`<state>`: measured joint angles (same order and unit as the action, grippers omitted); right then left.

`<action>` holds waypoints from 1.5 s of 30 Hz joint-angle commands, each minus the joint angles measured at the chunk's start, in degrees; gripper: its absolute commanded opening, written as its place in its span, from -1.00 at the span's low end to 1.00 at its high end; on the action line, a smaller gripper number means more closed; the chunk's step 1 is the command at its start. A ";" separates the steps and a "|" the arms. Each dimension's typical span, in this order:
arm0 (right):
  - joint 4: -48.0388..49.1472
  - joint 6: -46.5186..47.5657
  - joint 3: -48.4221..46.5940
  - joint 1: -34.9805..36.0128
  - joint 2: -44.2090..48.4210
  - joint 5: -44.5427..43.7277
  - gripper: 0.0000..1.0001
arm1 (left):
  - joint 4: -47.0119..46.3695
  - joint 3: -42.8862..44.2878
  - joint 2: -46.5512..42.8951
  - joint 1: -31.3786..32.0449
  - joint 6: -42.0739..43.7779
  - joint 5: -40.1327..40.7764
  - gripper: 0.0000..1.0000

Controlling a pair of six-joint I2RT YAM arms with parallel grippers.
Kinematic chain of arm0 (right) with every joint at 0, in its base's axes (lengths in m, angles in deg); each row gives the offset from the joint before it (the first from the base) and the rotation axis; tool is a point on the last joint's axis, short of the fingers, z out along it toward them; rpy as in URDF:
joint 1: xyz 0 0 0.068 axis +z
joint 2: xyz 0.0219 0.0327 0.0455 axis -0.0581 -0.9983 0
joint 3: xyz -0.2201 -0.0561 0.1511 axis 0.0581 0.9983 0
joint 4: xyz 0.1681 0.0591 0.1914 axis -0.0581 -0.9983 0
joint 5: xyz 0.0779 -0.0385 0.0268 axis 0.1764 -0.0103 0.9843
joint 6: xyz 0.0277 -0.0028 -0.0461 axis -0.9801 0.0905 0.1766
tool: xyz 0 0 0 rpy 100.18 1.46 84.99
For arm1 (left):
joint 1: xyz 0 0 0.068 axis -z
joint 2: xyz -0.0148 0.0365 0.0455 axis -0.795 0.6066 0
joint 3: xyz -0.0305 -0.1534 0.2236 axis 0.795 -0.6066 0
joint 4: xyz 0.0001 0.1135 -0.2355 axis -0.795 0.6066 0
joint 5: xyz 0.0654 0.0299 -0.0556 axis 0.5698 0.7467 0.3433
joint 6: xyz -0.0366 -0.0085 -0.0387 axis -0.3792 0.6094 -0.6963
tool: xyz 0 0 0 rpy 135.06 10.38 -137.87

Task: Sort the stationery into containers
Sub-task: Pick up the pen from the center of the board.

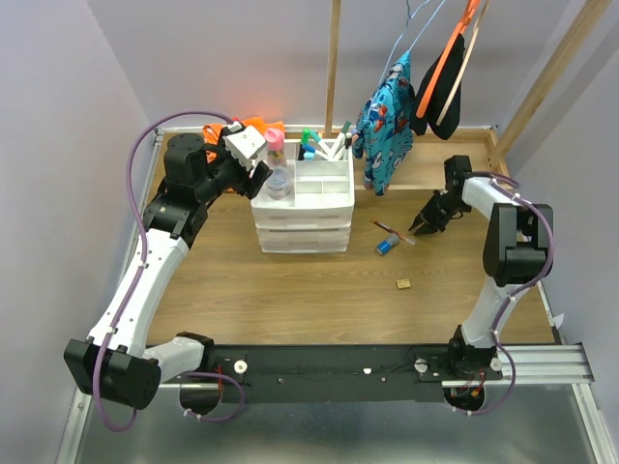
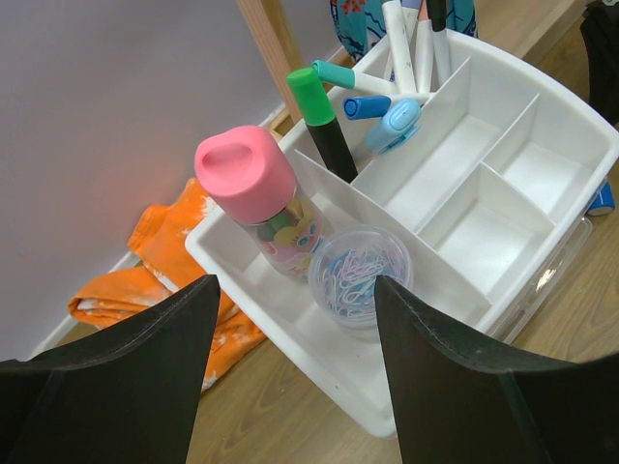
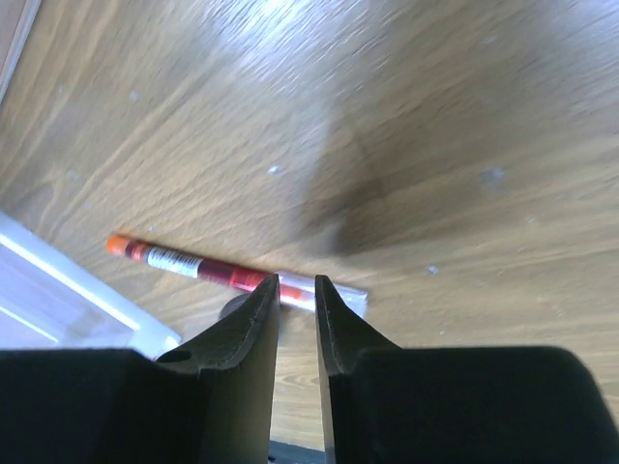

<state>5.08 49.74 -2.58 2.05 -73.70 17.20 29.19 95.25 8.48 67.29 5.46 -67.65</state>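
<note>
Three loose items on the desk (image 3: 435, 145): red marker (image 3: 193, 266), blue highlighter (image 1: 387, 246), tan block (image 1: 403, 284). Right end effector (image 3: 297, 290) sits low at the marker's pale end, fingers nearly together; can't tell if it's pinched. Left end effector (image 2: 295, 300) is spread wide above the drawer unit's top tray (image 2: 464, 232), over the paper-clip jar (image 2: 360, 275). Middle compartments are empty. There's open desk around the marker, with the drawer front close.

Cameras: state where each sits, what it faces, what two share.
Top external: overhead, behind the bases, facing the table; left arm, right arm show.
Left wrist: on left arm, facing the drawer unit; open left fingers show.
Right wrist: on right arm, facing a pen; right fingers show.
Shared: drawer unit, top and left wrist.
</note>
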 commanded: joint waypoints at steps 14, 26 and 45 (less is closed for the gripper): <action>-1.50 -3.95 4.69 -0.65 5.52 2.55 0.23 | -1.90 -0.10 0.27 -0.22 -0.68 0.27 0.48; 0.96 -6.24 5.40 -0.65 2.37 5.36 0.22 | -0.50 0.95 1.06 -0.22 0.03 0.97 0.48; 2.89 -4.57 -1.62 -0.83 -4.41 2.82 0.21 | -1.81 2.19 3.97 -0.22 -0.06 1.06 0.48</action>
<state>6.32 44.19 -0.89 1.50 -75.03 21.49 28.38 95.93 12.37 67.29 5.43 -67.61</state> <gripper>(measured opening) 0.605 0.740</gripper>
